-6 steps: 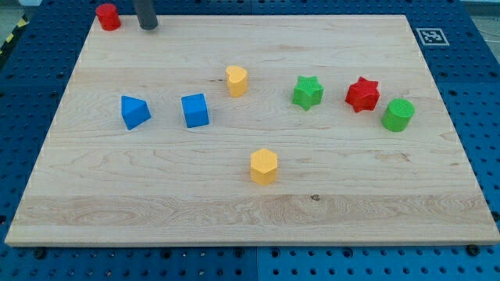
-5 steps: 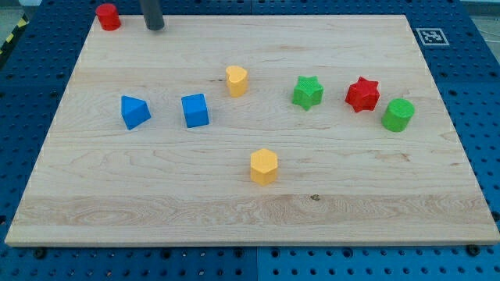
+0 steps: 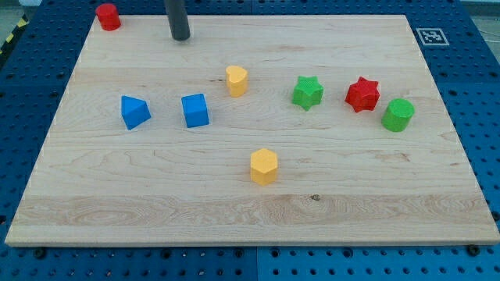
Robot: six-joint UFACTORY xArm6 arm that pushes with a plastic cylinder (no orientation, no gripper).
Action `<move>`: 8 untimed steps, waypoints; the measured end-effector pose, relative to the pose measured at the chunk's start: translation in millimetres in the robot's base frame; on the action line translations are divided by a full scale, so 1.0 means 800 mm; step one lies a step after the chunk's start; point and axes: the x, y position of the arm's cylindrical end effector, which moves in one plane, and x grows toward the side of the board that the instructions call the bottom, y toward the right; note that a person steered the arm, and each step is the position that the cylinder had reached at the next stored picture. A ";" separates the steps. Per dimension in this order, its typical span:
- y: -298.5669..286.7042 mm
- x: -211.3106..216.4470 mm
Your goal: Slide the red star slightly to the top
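Our tip: our tip (image 3: 180, 37) sits near the view's top, left of the middle. It touches no block.
Fingers: we have none. Our arm ends in a plain dark rod, so there is nothing to open or close and nothing is held.
Red star: the red star (image 3: 362, 94) is far off to the view's right of our tip and a bit lower down. It sits between the green star (image 3: 308, 91) and the green round block (image 3: 398, 115). The green round block is just beside it; the green star is a little way off.
How it looks: small, bright red, with short pointy arms. It sits flat on the wooden board (image 3: 156, 203).
Done so far: we think nothing yet. The red star has not been pushed.
Left to do: we judge our tip must go across the board, get just under the red star, then push it up a little.
In the way: the yellow block (image 3: 237, 80) is the closest to our tip, down and to the right.
Watch out: a crooked push may bump the green round block.
Other blocks: the red round block (image 3: 108, 16) is up to our tip's left.
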 end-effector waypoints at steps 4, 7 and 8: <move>0.192 0.034; 0.290 0.128; 0.300 0.184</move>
